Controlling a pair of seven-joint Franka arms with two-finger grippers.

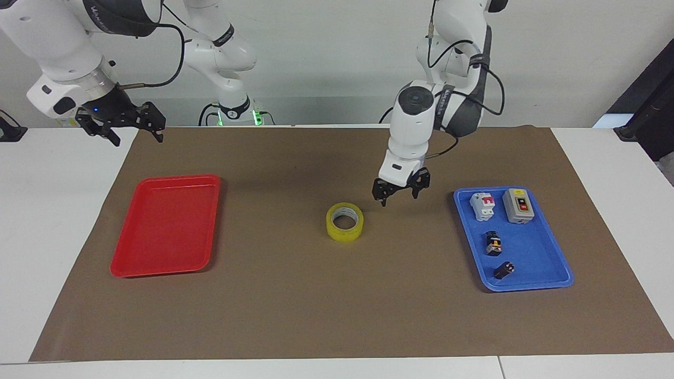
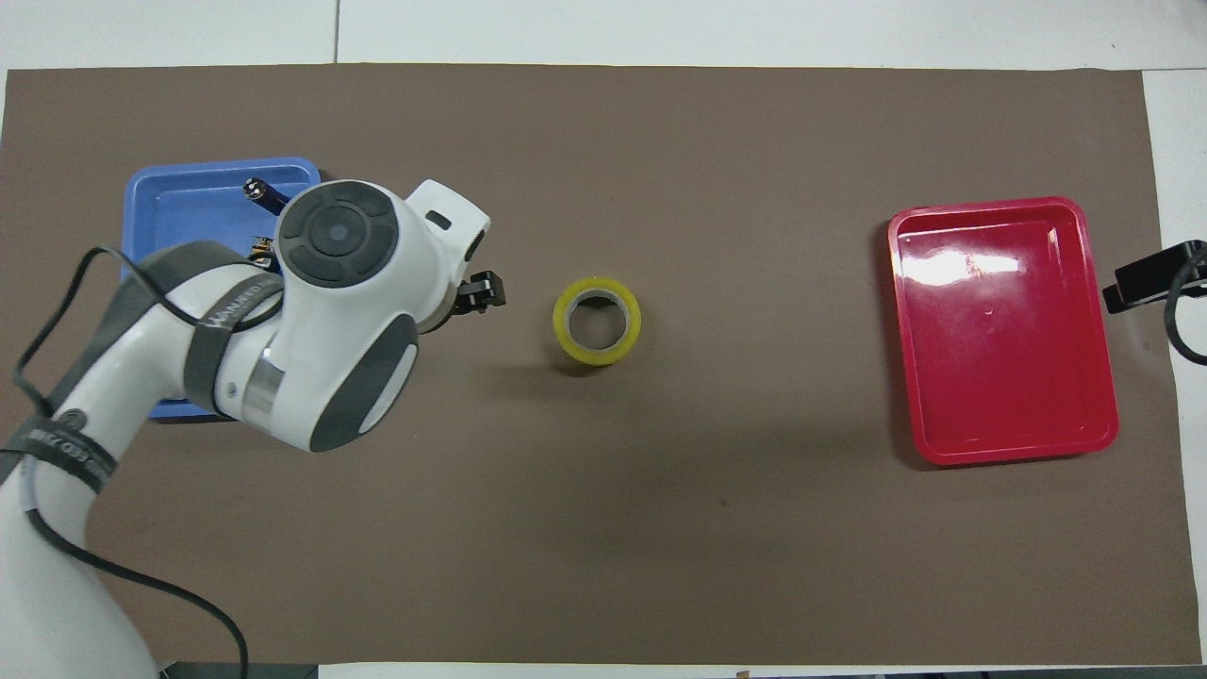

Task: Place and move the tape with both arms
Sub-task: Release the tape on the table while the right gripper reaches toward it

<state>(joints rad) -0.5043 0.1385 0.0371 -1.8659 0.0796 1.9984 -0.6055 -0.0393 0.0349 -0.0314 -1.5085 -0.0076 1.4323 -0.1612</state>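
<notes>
Your tape [image 1: 345, 221] lies flat on the brown mat [image 1: 295, 316] near the middle of the table, hole facing up, apart from both trays and touched by nothing. It is a ring of translucent yellow with a pale inner core, and in the overhead view [image 2: 597, 321] you can see the mat through its hole.

Toward the left arm's end you have the blue tray [image 1: 542, 247]. It holds four things: a white circuit breaker with red toggles [image 1: 483, 205] and a grey switch box [image 1: 518, 205] side by side in the part nearer the robots, then a small black part with a yellowish band [image 1: 493, 243] about mid-tray, and another small black part [image 1: 504, 270] at the end farther from the robots. In the overhead view the left arm covers most of this tray [image 2: 189, 193].

Toward the right arm's end you have the red tray [image 1: 166, 223], with nothing lying in it; its glossy floor shows glare in the overhead view [image 2: 1004, 330].

Your left gripper [image 1: 400, 196] hangs in the air over the bare mat between the tape and the blue tray, fingers spread wide and holding nothing. Your right gripper [image 1: 126, 126] waits up in the air over the mat's edge at the right arm's end, above the robots' side of the red tray, also spread wide and empty
</notes>
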